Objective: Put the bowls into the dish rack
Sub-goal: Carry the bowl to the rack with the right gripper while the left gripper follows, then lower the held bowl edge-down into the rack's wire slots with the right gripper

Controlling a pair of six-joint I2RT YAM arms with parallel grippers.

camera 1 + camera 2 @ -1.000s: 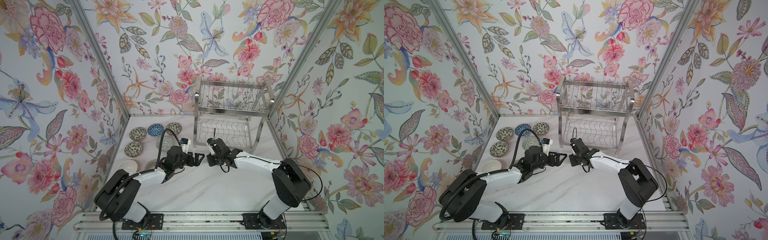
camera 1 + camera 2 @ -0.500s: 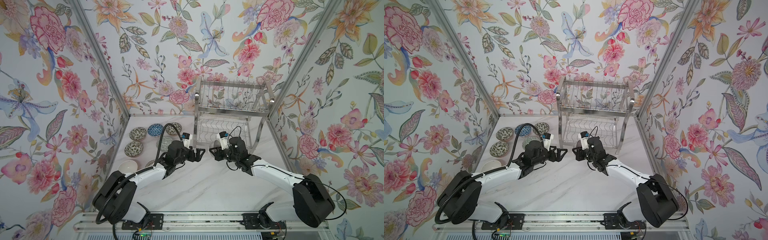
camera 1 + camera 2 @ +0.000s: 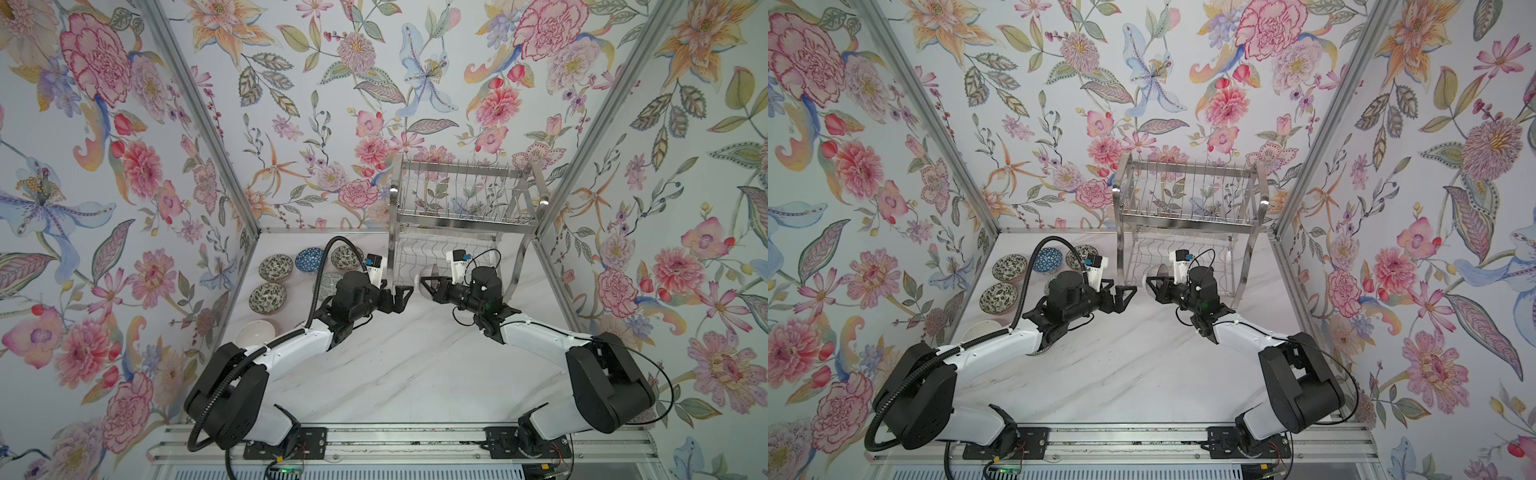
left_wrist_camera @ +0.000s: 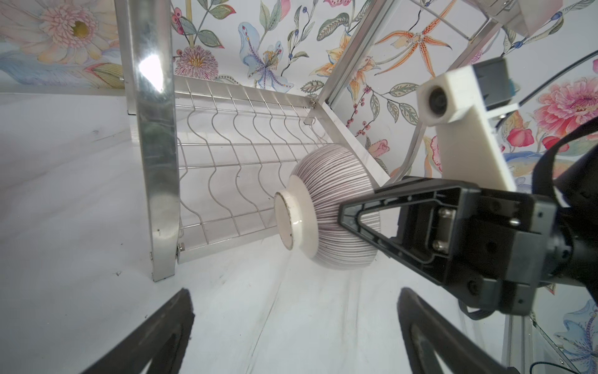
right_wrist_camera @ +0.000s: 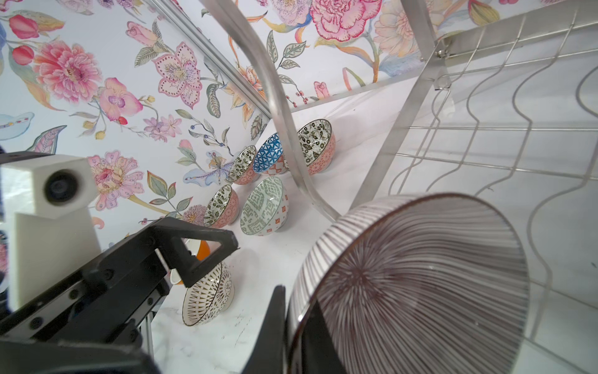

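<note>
A: Where is the striped bowl [image 3: 430, 272] in both top views?
B: At the very tips of the right jaws, which are clamped on its rim. They hold the bowl [image 3: 1153, 277] on its side between themselves and the lower tier of the dish rack [image 3: 461, 208]. The left jaws stand wide with nothing in them. Their tips point at the right jaws and are just apart from them.
A: And from the left wrist?
B: The bowl [image 4: 330, 207] hangs ahead of the spread left jaws, clear of both, with its foot turned toward the rack's front leg. One right jaw lies across its ribbed outside. Whether it touches the wavy wires cannot be told.
A: From the right wrist?
B: The rim is pinched right at the jaws, and the bowl's lined inside [image 5: 420, 285] faces the camera. Beyond the jaws, the other bowls [image 5: 263, 210] rest on the tabletop [image 5: 259, 265] beside the rack's curved leg.
</note>
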